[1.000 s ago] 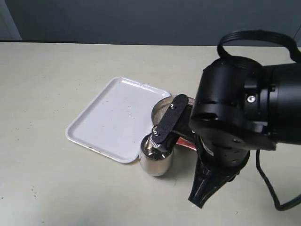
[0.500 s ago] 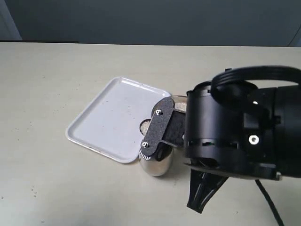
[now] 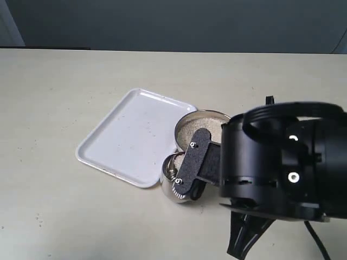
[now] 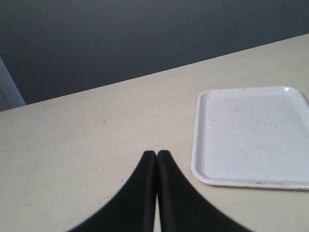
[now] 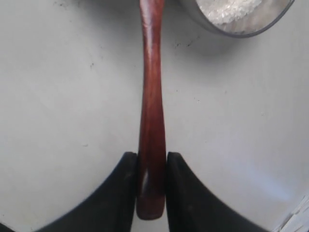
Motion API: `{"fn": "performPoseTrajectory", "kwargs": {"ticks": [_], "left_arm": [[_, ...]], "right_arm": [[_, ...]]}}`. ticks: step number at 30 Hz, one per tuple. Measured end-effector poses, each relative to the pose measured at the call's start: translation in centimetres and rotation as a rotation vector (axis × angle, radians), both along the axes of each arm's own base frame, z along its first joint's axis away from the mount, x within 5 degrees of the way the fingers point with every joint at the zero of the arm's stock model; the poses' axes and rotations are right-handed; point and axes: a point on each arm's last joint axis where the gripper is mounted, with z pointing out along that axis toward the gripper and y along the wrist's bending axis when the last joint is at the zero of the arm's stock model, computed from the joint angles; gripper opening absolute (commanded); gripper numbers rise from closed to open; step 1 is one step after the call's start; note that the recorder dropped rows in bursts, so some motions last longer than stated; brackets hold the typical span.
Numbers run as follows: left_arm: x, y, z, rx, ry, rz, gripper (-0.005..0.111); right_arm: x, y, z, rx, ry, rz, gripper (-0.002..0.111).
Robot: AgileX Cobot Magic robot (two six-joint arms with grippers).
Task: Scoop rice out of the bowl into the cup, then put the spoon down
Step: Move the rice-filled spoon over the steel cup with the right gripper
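Note:
The shiny steel bowl (image 3: 183,123) holds a pale heap of rice (image 3: 205,128). It stands beside the tray. Just in front of it is the small steel cup (image 3: 168,187), half covered by my right gripper (image 3: 187,174). My right gripper (image 5: 151,162) is shut on the end of the reddish-brown spoon (image 5: 151,101). The spoon's handle runs away from the fingers and its oval bowl is out of view. A steel vessel with rice (image 5: 231,13) shows beside the handle; I cannot tell whether it is cup or bowl. My left gripper (image 4: 157,153) is shut on nothing, high over bare table.
A white rectangular tray (image 3: 130,135) lies left of the bowl and cup, speckled with a few grains; the left wrist view shows the tray (image 4: 251,135) too. The bulky black right arm (image 3: 282,168) fills the near right and hides the table behind it.
The right arm has moved slightly toward the near right, uncovering the bowl's rice. Its gripper has shifted only a little and is still at the cup.

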Motion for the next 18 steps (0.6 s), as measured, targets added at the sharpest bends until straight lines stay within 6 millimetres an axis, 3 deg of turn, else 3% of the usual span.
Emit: {"fn": "performPoseTrajectory", "kwargs": {"ticks": [18], "left_arm": [[0.0,0.0,0.0,0.0,0.0,0.0,0.001]], "right_arm": [[0.85,-0.3,0.07,-0.032,-0.106,0.039,-0.001]]}}
